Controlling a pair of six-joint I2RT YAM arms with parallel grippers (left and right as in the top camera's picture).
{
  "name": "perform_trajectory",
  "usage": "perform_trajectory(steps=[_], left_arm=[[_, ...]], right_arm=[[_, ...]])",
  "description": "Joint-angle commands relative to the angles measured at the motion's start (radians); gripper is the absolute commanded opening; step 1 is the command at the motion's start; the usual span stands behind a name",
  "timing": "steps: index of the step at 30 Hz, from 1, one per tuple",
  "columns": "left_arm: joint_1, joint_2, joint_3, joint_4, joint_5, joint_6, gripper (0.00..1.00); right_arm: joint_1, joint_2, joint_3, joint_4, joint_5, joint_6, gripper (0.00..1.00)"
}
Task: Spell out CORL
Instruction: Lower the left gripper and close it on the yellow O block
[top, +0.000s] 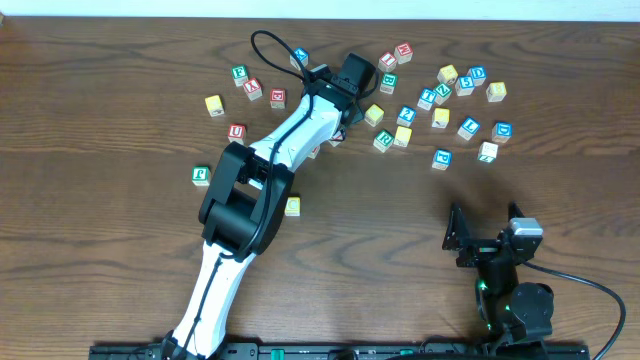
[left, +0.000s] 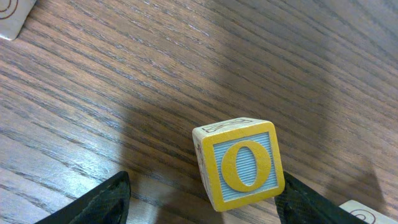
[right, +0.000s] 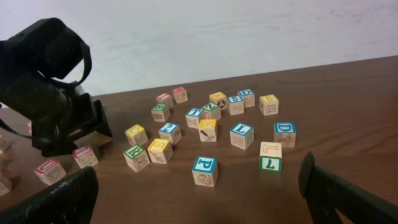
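My left gripper (left: 205, 182) is low over the wooden surface (left: 124, 74), jaws apart on either side of the yellow O cube (left: 241, 163). One finger (left: 311, 202) is just beside the cube and the other stands clear of it. My right gripper (right: 202, 196) is spread wide and holds nothing. It faces the scattered cubes, a blue L cube (right: 241, 135) among them.

1. The O cube (left: 242, 165) sits near the bottom of the close-up, but its lowest edge is still in view.
2. Up at the top left, a corner cube (left: 12, 15) is mostly cut off.
3. From above, the letters on the scattered cubes (top: 469, 127) are tiny, but some can be read.
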Motion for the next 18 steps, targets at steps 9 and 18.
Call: perform_trajectory(steps=[9,18], left_arm=[[0.011,0.011,0.021,-0.006,-0.016,0.014,0.59],[0.017,0.011,0.021,-0.021,-0.039,0.058,0.58]], right_arm=[[-0.007,-0.005,-0.002,-0.004,0.002,-0.014,0.99],[-0.007,-0.005,-0.002,-0.004,0.002,-0.014,0.99]])
